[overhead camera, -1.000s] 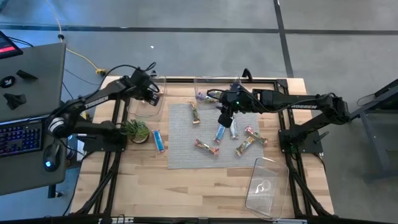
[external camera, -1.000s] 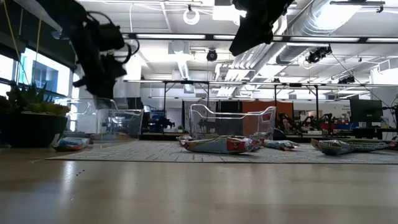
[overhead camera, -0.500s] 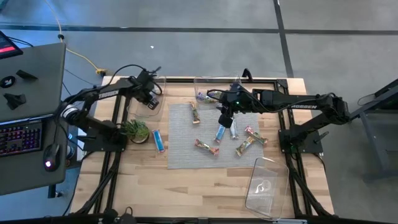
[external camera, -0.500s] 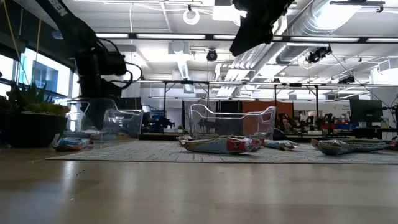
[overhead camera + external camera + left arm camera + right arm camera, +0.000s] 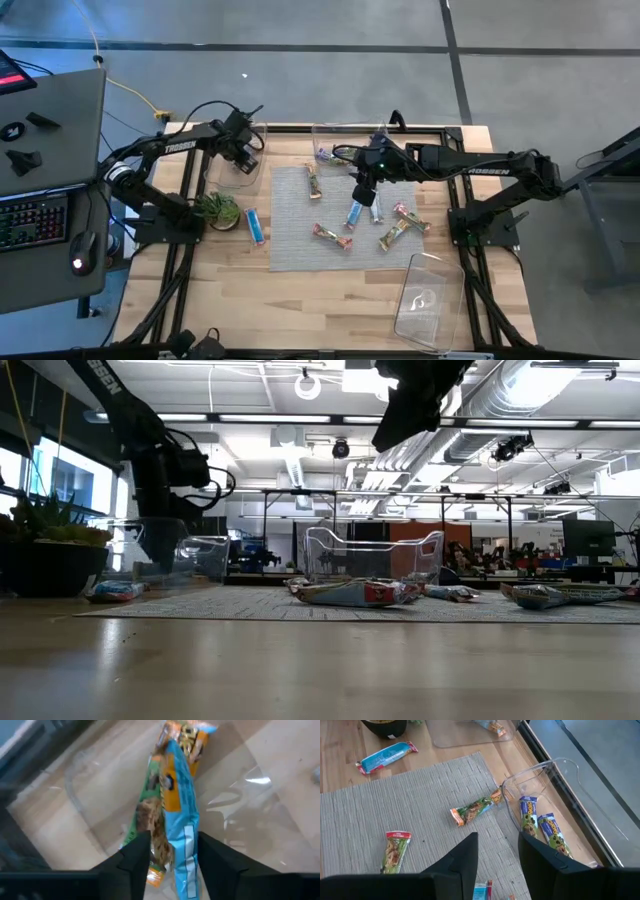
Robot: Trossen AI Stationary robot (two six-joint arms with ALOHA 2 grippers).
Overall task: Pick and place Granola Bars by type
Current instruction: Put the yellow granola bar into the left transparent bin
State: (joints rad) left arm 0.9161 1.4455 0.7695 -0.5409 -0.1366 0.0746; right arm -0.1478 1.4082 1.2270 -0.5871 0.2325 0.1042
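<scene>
- Hovering low over a clear bin (image 5: 232, 172) at the desk's (image 5: 300, 300) rear left, the left end effector (image 5: 173, 840) has its fingers (image 5: 137, 855) spread; two overlapping Granola Bars (image 5: 177, 815) show in the gap, and I cannot tell whether the pads touch a wrapper
- Of that pair, a blue bar lies across a green-and-brown one; an orange wrapper end beyond them could belong to either
- The low view hides this end effector's tips behind the bin wall
- The right end effector (image 5: 497, 840) hangs released above the woven mat (image 5: 290, 250), gripping nothing
- Its own fingers cut off the bars right below it in the wrist view; only wrapper corners show there
- Count on the mat from above: six bars, namely a green-and-orange one (image 5: 314, 182), a blue one (image 5: 354, 212), a silvery one (image 5: 375, 208) and three with red ends (image 5: 331, 235)
- One more blue bar (image 5: 255, 226) lies off the mat on bare desk, just beside the small potted plant (image 5: 218, 210)
- Two bars (image 5: 527, 812) lie side by side in a second clear bin (image 5: 540, 770) at the rear centre
- A third clear bin (image 5: 425, 295) sits at the front right, well apart from both arms; its contents are too faint to read
- That makes eleven bars and three bins
</scene>
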